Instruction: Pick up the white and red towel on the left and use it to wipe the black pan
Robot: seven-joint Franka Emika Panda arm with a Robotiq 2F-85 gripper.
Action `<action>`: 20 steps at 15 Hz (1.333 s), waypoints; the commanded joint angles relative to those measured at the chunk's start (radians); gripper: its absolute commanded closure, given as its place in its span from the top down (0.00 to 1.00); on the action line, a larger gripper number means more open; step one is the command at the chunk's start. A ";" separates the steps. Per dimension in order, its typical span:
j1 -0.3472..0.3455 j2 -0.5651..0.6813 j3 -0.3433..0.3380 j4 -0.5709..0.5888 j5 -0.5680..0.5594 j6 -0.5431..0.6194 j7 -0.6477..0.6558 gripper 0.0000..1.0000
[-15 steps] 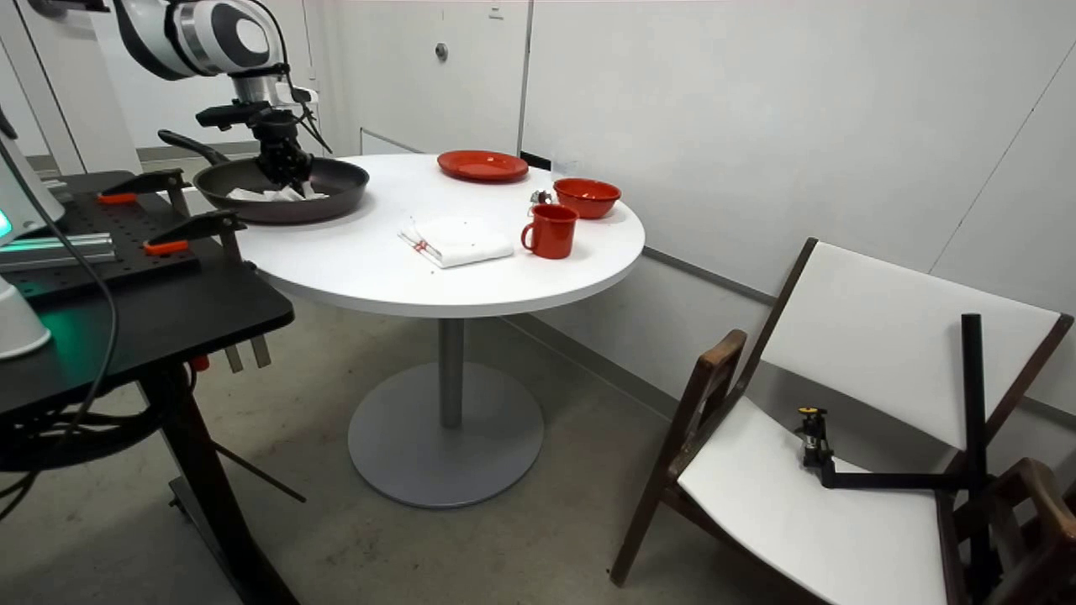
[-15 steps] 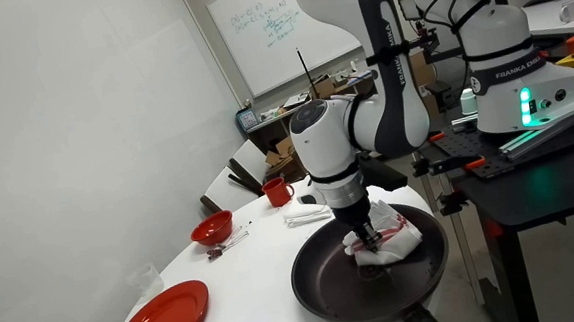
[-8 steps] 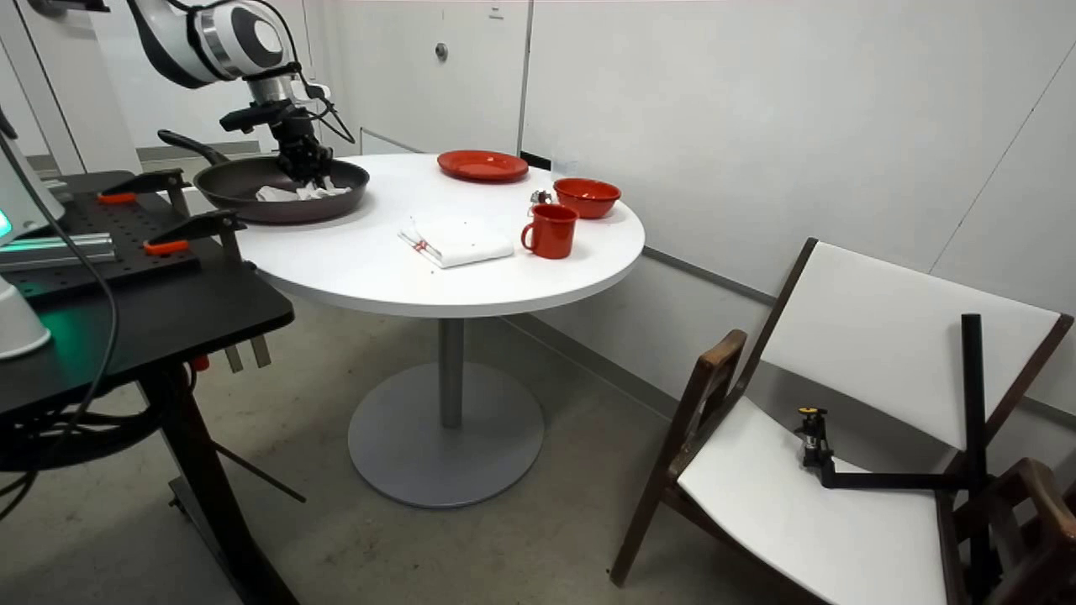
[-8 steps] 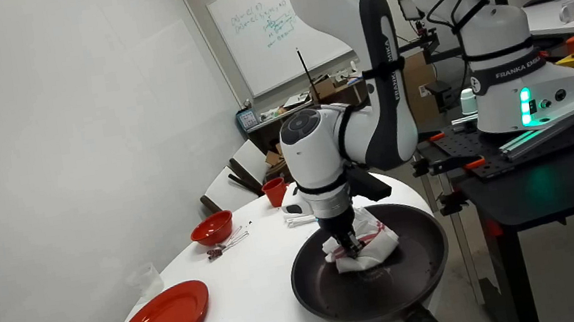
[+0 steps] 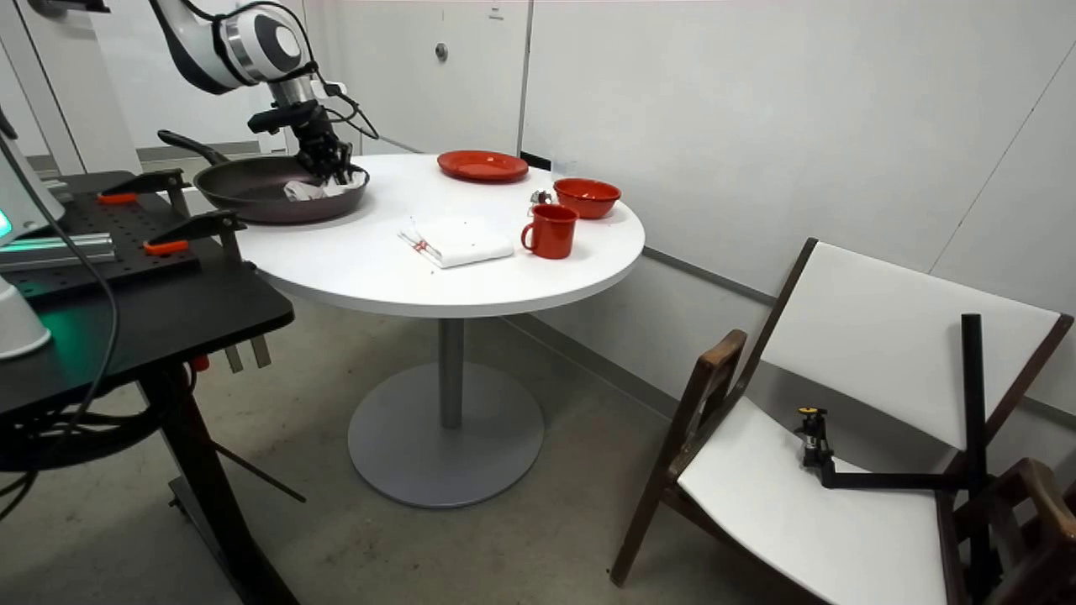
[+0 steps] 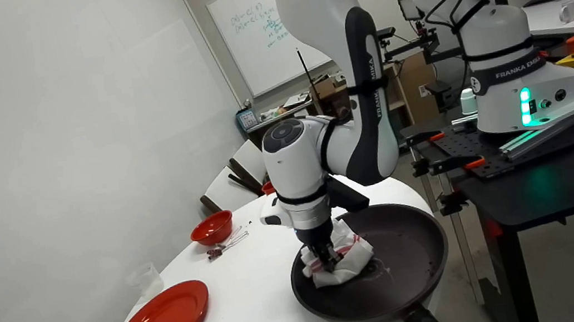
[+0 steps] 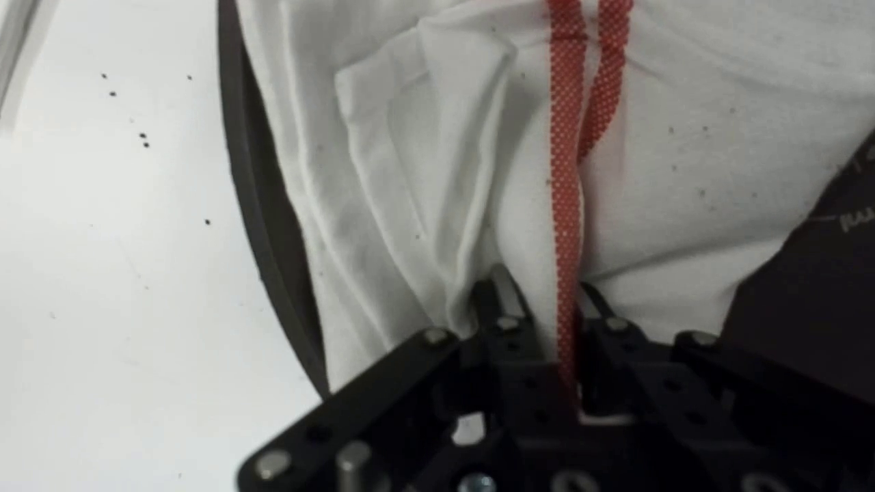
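Gripper (image 7: 547,294), slanting down, has shifted across the pan (image 6: 405,259), pinching the towel (image 7: 526,171).

The soft white cloth towel (image 7: 683,157) carries red stripes of a pale-flecked weave; the shallow round black frying pan (image 6: 405,262) bears pale lettering, and the claw (image 7: 547,290) is black. The flat round plate (image 5: 483,165), round bowl (image 5: 587,204) and handled mug (image 5: 555,234) are red. Dark specks dot the round white tabletop (image 5: 378,269).

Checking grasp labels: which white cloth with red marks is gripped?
The crumpled white towel with red stripes, in the round black pan, held by the black gripper; the folded white cloth lies on the round white table.
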 commanded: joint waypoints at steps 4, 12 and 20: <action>-0.046 0.037 0.068 -0.028 0.008 0.086 -0.027 0.05; 0.053 -0.006 0.053 -0.207 0.117 0.259 -0.008 0.05; 0.079 -0.040 0.146 -0.357 0.385 0.431 -0.052 0.05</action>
